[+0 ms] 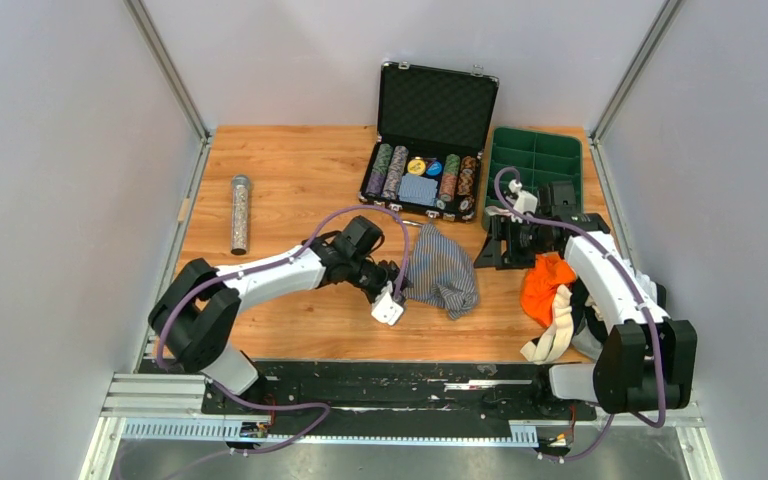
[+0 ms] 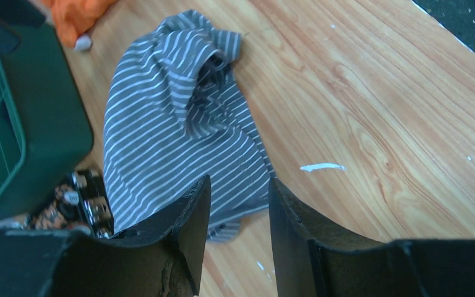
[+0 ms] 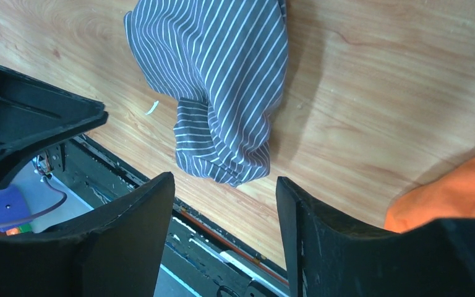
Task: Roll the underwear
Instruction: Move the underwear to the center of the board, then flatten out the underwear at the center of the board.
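The grey-and-white striped underwear (image 1: 442, 270) lies crumpled on the wooden table between the two arms. My left gripper (image 1: 405, 282) is at its left edge. In the left wrist view the left gripper (image 2: 240, 181) stands open, a corner of the striped underwear (image 2: 179, 124) lying under the gap without being pinched. My right gripper (image 1: 484, 260) hovers to the right of the cloth. From the right wrist, the right gripper (image 3: 224, 179) is open and empty, with the striped underwear (image 3: 222, 80) ahead of it. Orange underwear (image 1: 545, 285) and a white piece (image 1: 558, 332) lie beside the right arm.
An open black case of poker chips (image 1: 430, 150) stands at the back centre. A green compartment tray (image 1: 535, 165) sits at the back right. A glittery cylinder (image 1: 240, 213) lies at the left. The table's near edge with its black rail (image 3: 210, 241) lies below the right gripper.
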{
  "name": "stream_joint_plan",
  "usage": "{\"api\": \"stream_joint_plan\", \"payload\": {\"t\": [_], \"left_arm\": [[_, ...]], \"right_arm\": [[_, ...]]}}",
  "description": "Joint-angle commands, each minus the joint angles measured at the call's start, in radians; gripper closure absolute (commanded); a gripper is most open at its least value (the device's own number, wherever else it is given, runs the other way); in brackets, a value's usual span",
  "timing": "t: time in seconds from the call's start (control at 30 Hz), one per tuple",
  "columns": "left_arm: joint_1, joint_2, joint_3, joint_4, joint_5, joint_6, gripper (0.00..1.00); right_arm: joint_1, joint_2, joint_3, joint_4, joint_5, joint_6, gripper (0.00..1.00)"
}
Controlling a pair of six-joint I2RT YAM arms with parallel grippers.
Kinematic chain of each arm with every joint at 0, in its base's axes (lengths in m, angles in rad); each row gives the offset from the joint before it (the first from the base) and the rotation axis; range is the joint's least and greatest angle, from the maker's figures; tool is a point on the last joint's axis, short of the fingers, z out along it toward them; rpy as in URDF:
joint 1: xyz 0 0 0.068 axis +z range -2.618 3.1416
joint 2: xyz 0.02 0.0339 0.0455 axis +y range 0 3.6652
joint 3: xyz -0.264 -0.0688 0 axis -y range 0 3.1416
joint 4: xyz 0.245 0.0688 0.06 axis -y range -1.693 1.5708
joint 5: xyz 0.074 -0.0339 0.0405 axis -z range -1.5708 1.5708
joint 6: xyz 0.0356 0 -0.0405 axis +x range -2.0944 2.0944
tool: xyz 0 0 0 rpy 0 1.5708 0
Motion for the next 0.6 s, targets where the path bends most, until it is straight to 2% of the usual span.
{"api": "stream_joint_plan", "payload": {"t": [0.0, 0.23, 0.57], "left_arm": [[-0.025, 0.061, 0.010, 0.001, -0.006, 0.221, 0.52], [-0.036, 0.119, 0.006, -0.034, -0.053, 0.382, 0.54], [-0.055, 0.155, -0.016, 0.073, -0.110, 0.376, 0.56]], "right_arm": [[-0.018, -0.047, -0.020, 0.024, -0.030, 0.040, 0.38], [-0.035, -0.055, -0.023, 0.028, -0.052, 0.063, 0.39], [-0.054, -0.065, -0.024, 0.030, -0.051, 0.067, 0.39]]}}
